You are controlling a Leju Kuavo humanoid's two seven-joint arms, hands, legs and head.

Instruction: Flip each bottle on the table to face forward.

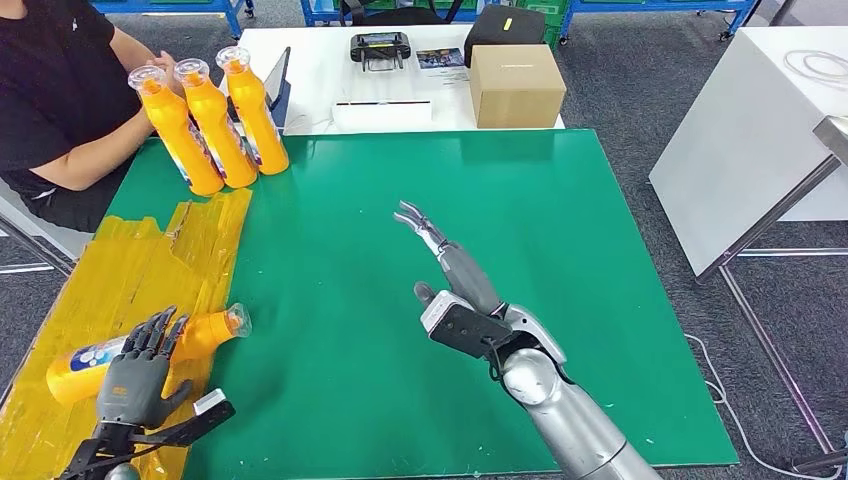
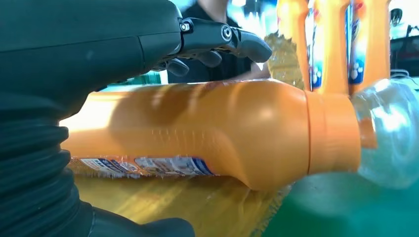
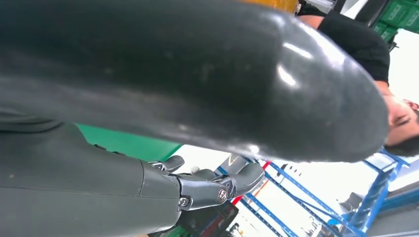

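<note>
Green mat [image 1: 420, 300] on table; yellow film [image 1: 120, 280] at 8 o'clock. Lying bottle [image 1: 140, 352] on the film, cap toward 3 o'clock. Left hand [image 1: 135, 375] lies over its body, fingers spread above it, not clamped. Right hand [image 1: 455, 270] at mat centre, fingers apart, empty. Three upright bottles [image 1: 210, 120] at 11 o'clock, beside a person [image 1: 50, 90]. Risk: round bottle may roll or slide on slick film under a loose grasp.

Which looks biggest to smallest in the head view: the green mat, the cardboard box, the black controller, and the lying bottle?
1. green mat
2. lying bottle and cardboard box: look about alike; the bottle is nearer the camera and partly hidden by the left hand, so no ranking
3. black controller
</note>
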